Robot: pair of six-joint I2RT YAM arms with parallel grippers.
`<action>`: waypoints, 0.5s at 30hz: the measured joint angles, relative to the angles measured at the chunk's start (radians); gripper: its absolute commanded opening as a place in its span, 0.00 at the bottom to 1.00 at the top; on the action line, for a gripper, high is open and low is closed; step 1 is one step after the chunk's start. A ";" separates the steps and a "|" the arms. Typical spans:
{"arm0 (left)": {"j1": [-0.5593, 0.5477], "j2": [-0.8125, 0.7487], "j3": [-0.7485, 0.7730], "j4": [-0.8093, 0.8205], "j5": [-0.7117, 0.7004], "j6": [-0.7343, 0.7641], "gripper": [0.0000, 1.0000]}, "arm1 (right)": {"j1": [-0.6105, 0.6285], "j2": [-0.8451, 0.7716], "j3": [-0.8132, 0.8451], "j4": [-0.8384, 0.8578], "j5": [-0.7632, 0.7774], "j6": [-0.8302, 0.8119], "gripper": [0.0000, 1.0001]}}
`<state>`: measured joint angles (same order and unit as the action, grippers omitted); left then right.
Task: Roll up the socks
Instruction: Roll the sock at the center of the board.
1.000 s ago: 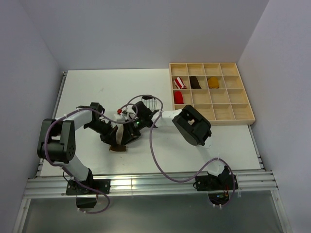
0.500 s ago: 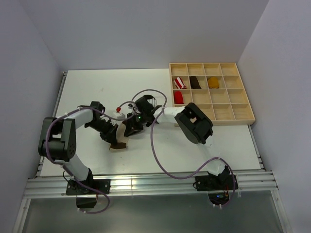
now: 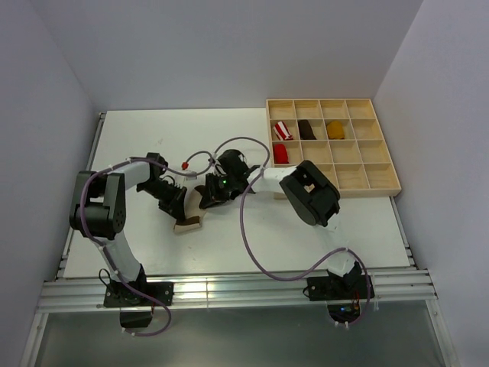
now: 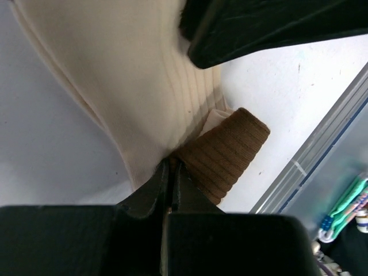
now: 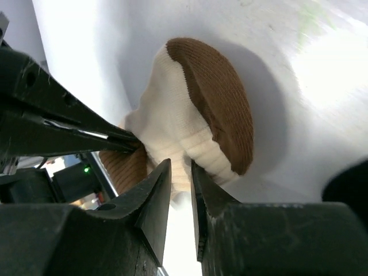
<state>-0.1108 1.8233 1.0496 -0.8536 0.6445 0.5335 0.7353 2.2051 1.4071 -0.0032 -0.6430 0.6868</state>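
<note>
One of the socks (image 3: 191, 219), cream with a brown band and toe, is stretched between both grippers at the middle left of the table. My left gripper (image 3: 175, 201) is shut on it where the cream fabric (image 4: 132, 75) meets the brown band (image 4: 227, 155); its tips (image 4: 170, 165) pinch the cloth. My right gripper (image 3: 208, 193) faces it from the right, its jaws (image 5: 181, 172) closed on a fold of cream fabric just below the brown toe (image 5: 218, 98). The left gripper's fingers (image 5: 63, 121) show close by in the right wrist view.
A wooden compartment tray (image 3: 359, 177) stands at the back right. It holds a red-and-white bundle (image 3: 283, 128), a dark brown one (image 3: 306, 129), a mustard one (image 3: 335, 129) and a red one (image 3: 281, 153). A metal rail (image 3: 229, 289) runs along the near edge.
Both grippers have shifted away from the near edge, drawing the sock with them. The right jaws have narrowed onto the cream fabric. The left jaws stay shut.
</note>
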 measured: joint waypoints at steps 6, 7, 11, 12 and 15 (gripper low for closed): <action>0.000 0.014 0.013 -0.005 -0.016 -0.062 0.00 | -0.003 -0.078 -0.111 0.077 0.066 -0.019 0.35; 0.000 0.016 0.015 -0.006 -0.018 -0.071 0.00 | -0.005 -0.099 -0.136 0.084 0.081 -0.024 0.35; 0.000 0.026 0.025 -0.013 -0.025 -0.099 0.00 | -0.014 -0.210 -0.269 0.150 0.147 -0.039 0.38; 0.000 0.027 0.028 -0.016 -0.028 -0.106 0.00 | -0.015 -0.238 -0.301 0.169 0.159 -0.041 0.38; 0.000 0.039 0.040 -0.028 -0.032 -0.116 0.00 | -0.016 -0.344 -0.414 0.248 0.198 -0.048 0.39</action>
<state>-0.1112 1.8622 1.0897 -0.8814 0.6128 0.4179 0.7193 1.8614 0.9936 0.2451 -0.4446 0.6384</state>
